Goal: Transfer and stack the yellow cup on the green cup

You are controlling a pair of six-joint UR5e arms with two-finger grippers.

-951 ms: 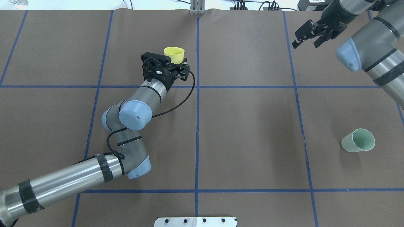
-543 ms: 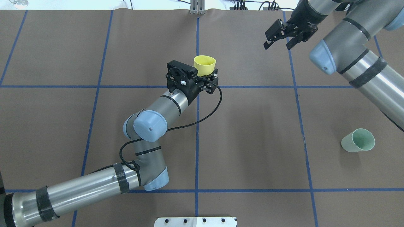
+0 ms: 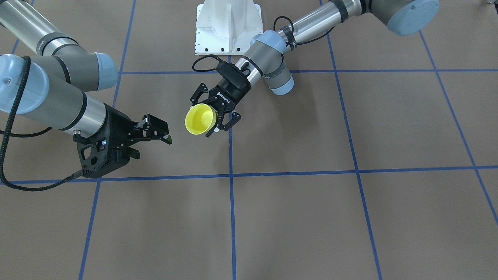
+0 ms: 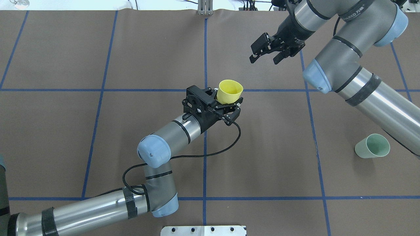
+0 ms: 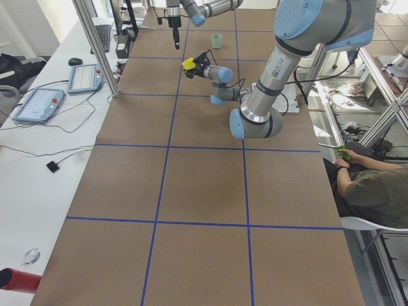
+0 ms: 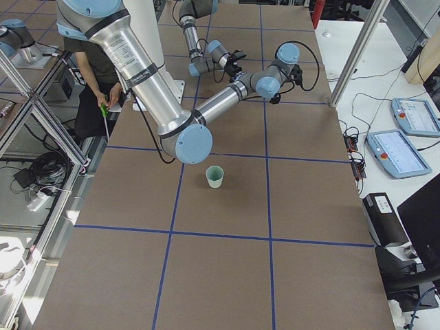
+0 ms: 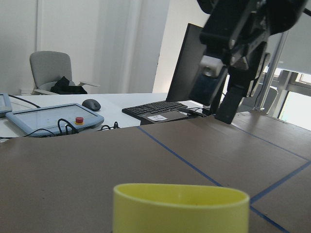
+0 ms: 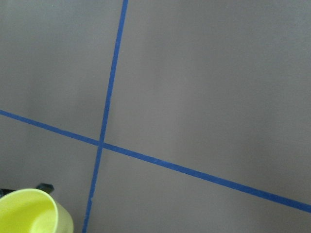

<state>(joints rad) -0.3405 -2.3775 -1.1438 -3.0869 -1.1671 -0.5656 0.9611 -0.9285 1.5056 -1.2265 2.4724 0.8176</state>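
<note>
The yellow cup point(image 4: 230, 91) is held above the table near its centre by my left gripper point(image 4: 228, 102), which is shut on its lower body. The cup is tilted, with its open mouth facing away from the robot point(image 3: 199, 119). Its rim fills the bottom of the left wrist view point(image 7: 180, 208). My right gripper point(image 4: 263, 61) is open and empty, in the air to the far right of the yellow cup, and it points toward the cup point(image 3: 152, 144). The green cup point(image 4: 372, 146) stands upright on the table at the right, under the right arm point(image 6: 215, 176).
The robot's white base plate point(image 4: 203, 230) sits at the near edge. A metal post point(image 4: 205, 8) stands at the far edge. A side desk with keyboard and pendants point(image 5: 83, 76) lies beyond the far edge. A seated person point(image 5: 366, 185) is beside the robot.
My left arm has carried the yellow cup to the right and toward the robot. My right gripper has moved left toward the table's centre and stayed open. The green cup has not moved.
</note>
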